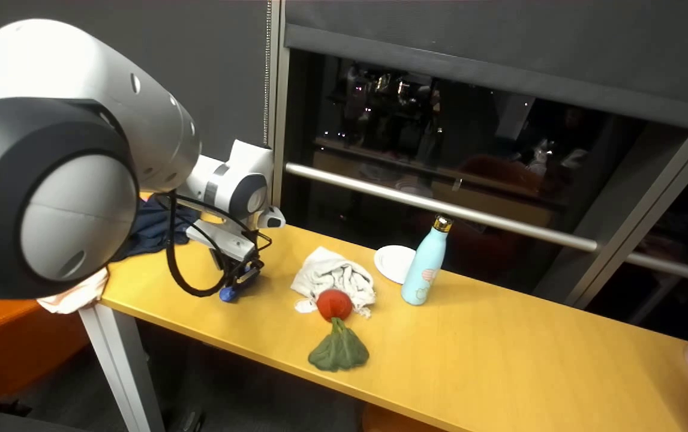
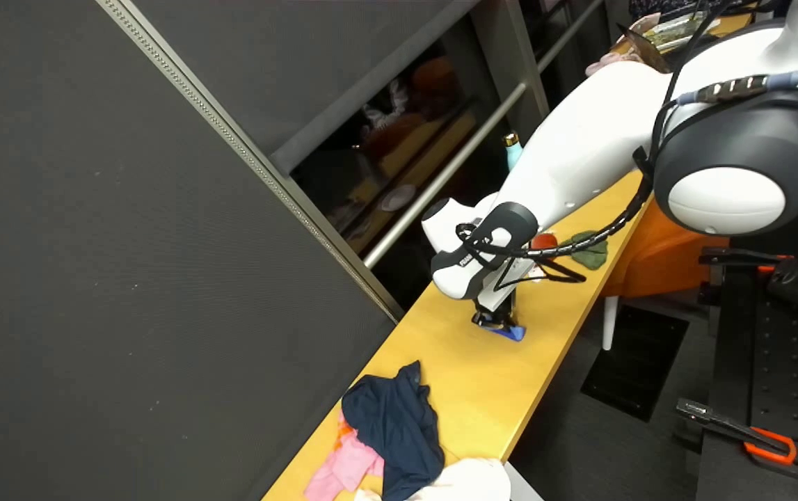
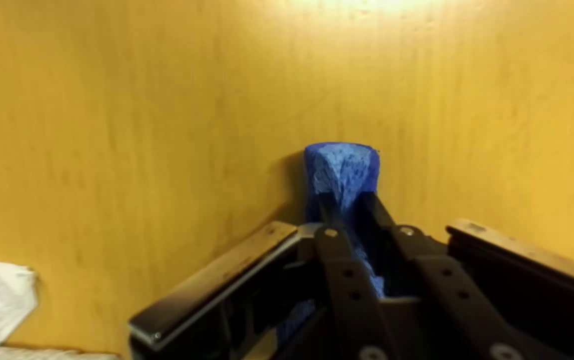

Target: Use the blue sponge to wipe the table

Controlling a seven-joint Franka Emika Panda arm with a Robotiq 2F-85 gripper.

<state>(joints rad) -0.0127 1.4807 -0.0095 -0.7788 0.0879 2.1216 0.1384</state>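
Observation:
The blue sponge (image 3: 342,167) is pinched between the two fingers of my gripper (image 3: 349,205) in the wrist view. Its far end sticks out past the fingertips, and its middle is partly hidden by the fingers. The sponge also shows low under the gripper in both exterior views (image 1: 228,294) (image 2: 512,333). It is at or very near the surface of the yellow wooden table (image 1: 469,360); I cannot tell how firmly it touches. My gripper points down over the table in an exterior view (image 2: 499,320), between the dark cloth and the white cloth.
A white cloth (image 1: 335,273), a red round object (image 1: 334,305) and a green leafy object (image 1: 339,348) lie together. Beyond them stand a light blue bottle (image 1: 426,264) and a white plate (image 1: 393,263). A dark blue cloth (image 2: 399,424) lies near one end. A window bar (image 1: 439,207) runs behind.

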